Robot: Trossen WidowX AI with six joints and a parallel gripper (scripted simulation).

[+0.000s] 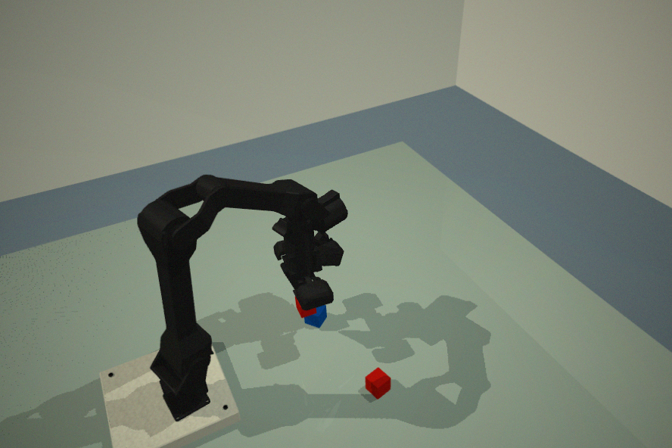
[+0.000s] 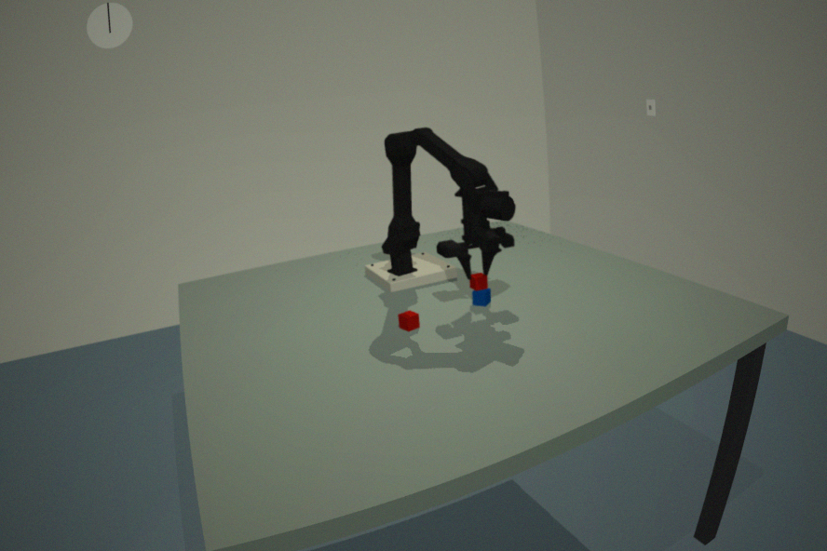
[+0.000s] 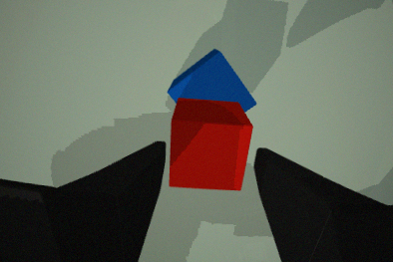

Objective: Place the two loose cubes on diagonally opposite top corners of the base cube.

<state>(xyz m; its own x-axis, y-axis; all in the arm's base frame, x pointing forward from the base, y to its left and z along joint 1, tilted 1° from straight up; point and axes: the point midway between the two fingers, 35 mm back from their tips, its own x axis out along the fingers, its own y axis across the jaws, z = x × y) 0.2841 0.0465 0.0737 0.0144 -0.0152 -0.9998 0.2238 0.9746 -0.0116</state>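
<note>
The blue base cube [image 1: 315,318] [image 2: 481,298] [image 3: 214,81] stands on the table. One red cube [image 1: 303,309] [image 2: 478,281] [image 3: 206,153] sits on top of it, offset toward one corner and turned relative to it. It looks level; the contact beneath is hidden in the wrist view. My gripper [image 2: 478,275] [image 3: 210,153] is open around this red cube, with a narrow gap on each side in the wrist view. The other red cube [image 1: 378,383] [image 2: 409,320] lies apart on the table, outside the wrist view.
The arm's pale base plate [image 1: 128,404] [image 2: 381,277] is on the table [image 1: 273,422] [image 2: 297,422] behind the cubes in the exterior view. The arm arches over from it to the stack. Arm shadows fall around the cubes.
</note>
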